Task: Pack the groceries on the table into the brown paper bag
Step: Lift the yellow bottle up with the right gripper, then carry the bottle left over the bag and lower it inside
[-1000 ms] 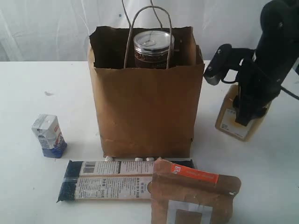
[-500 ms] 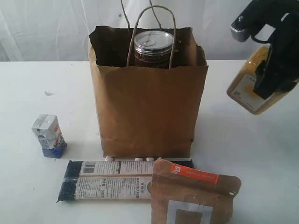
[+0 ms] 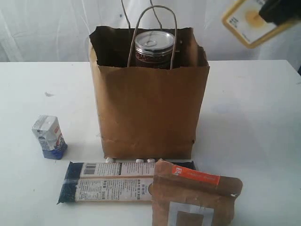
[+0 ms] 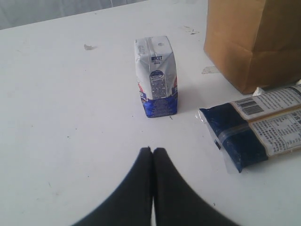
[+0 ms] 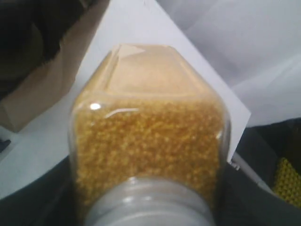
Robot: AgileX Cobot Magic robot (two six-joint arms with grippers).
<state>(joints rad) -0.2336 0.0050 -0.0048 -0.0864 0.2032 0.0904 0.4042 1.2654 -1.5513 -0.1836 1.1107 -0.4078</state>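
Note:
The brown paper bag (image 3: pixel 148 113) stands upright on the table (image 3: pixel 254 117), and a dark can with a silver pull-tab lid (image 3: pixel 154 47) shows inside its open top. My right gripper (image 3: pixel 282 9) is shut on an orange bottle (image 3: pixel 249 21) of yellow-orange grains, tilted high above the table, right of the bag. The right wrist view shows the bottle (image 5: pixel 146 127) filling the jaws of that gripper (image 5: pixel 150 188). My left gripper (image 4: pixel 153 150) is shut and empty over the table, near the white-blue carton (image 4: pixel 156 77). It is out of the exterior view.
The carton (image 3: pixel 48 136) stands left of the bag. In front of the bag lie the long dark-blue packet (image 3: pixel 108 181) and the brown pouch with an orange strip (image 3: pixel 193 197). The packet's end (image 4: pixel 254 129) lies beside the bag's corner (image 4: pixel 254 42).
My right gripper has lifted the orange bottle off the table from right of the bag, up to the top right corner, tilting it. Nothing else has moved.

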